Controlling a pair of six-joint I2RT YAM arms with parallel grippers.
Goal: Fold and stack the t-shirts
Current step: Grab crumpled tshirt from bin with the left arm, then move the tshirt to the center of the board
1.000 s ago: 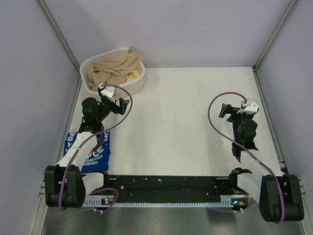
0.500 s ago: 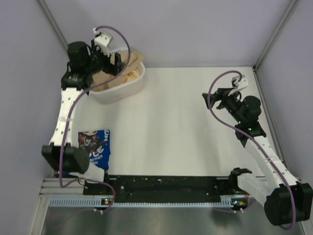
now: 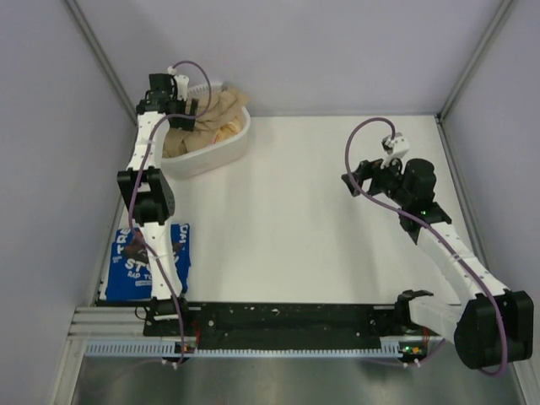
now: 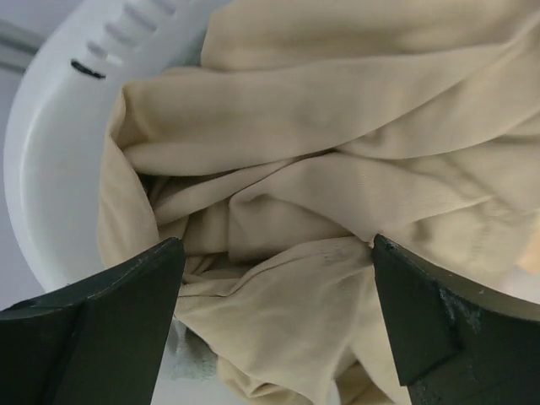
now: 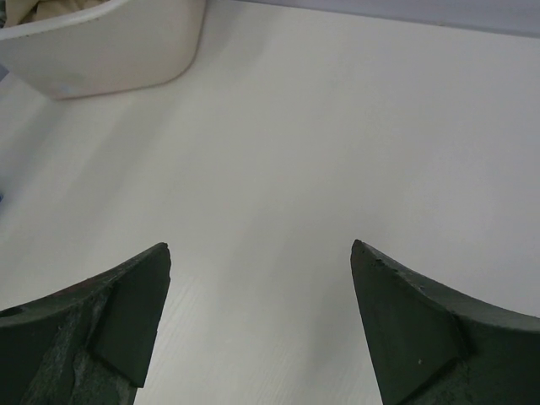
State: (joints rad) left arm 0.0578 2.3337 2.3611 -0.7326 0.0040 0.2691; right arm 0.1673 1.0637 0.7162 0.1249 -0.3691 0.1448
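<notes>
The tan t-shirt (image 3: 215, 111) lies crumpled in the white slotted basket (image 3: 221, 150) at the back left. My left gripper (image 3: 184, 118) is open, low over the basket. In the left wrist view its fingers (image 4: 101, 329) stand wide apart on either side of a fold of the tan shirt (image 4: 304, 194), not closed on it. The royal blue t-shirt (image 3: 148, 263) with white lettering lies folded at the near left edge. My right gripper (image 3: 356, 180) is open and empty over the bare table at the right, as the right wrist view (image 5: 261, 329) also shows.
The basket's rim (image 4: 42, 177) curves to the left of my left fingers. The basket's near wall (image 5: 110, 42) shows at the upper left of the right wrist view. Grey walls close in the table on three sides. A black rail (image 3: 287, 316) runs along the near edge.
My left arm has swung up from beside the blue shirt and reached into the basket over the tan shirt. My right arm has stretched forward and to the left.
</notes>
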